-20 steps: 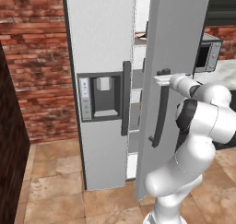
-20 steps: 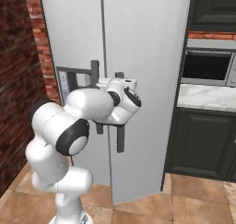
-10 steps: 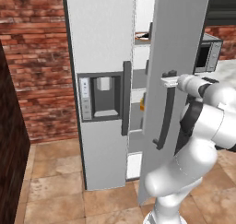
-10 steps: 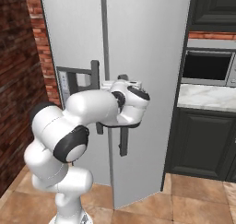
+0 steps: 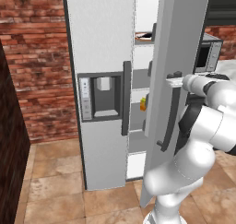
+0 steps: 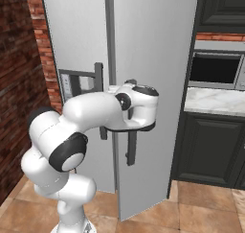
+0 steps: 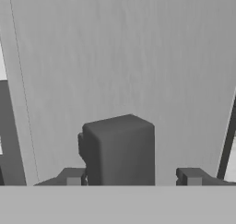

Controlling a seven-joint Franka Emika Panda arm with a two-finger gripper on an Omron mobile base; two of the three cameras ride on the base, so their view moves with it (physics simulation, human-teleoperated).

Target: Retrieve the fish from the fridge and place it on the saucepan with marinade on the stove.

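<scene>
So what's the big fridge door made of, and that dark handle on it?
The tall light-grey fridge door looks like brushed metal: fine vertical streaks run down it in the hand view, with a dull sheen. The dark vertical handle looks like matte plastic or painted metal, plain charcoal with no shine. Everything is rendered, so that is only its look.

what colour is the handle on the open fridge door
Dark grey, nearly black, against the light-grey fridge door. The handle shows best in the left base view.

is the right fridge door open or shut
Partly open: the right door stands swung out from the fridge, showing white shelves through the gap.
</scene>
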